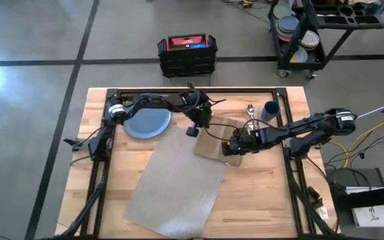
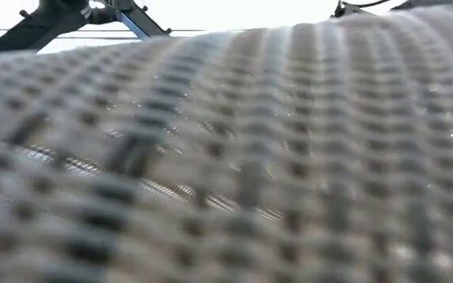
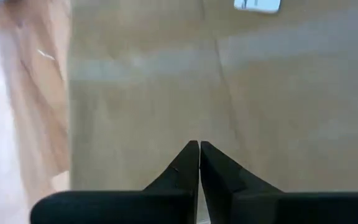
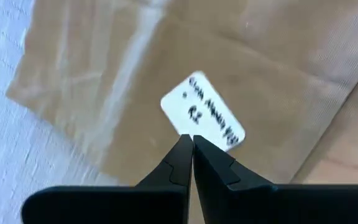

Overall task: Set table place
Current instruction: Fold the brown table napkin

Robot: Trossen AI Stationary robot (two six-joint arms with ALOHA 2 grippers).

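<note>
Wooden table [image 1: 259,200]: grey placemat [image 1: 175,183] lay askew at centre. Blue plate [image 1: 147,123] sat beside its far left corner. My left gripper [image 1: 192,131] and right gripper [image 1: 231,148] hung over the tan napkin [image 1: 215,141]. Spoon [image 1: 251,111] and cup [image 1: 270,110] lay beyond.

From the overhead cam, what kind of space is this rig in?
Likely a robotics lab or workshop: bare grey concrete floor with taped lines, a black cart stacked with dishes, and a toolbox behind the wooden table.

placemat [image 1: 179,180]: grey woven | napkin [image 1: 213,141]: tan matt cloth | table [image 1: 259,193]: wood
</note>
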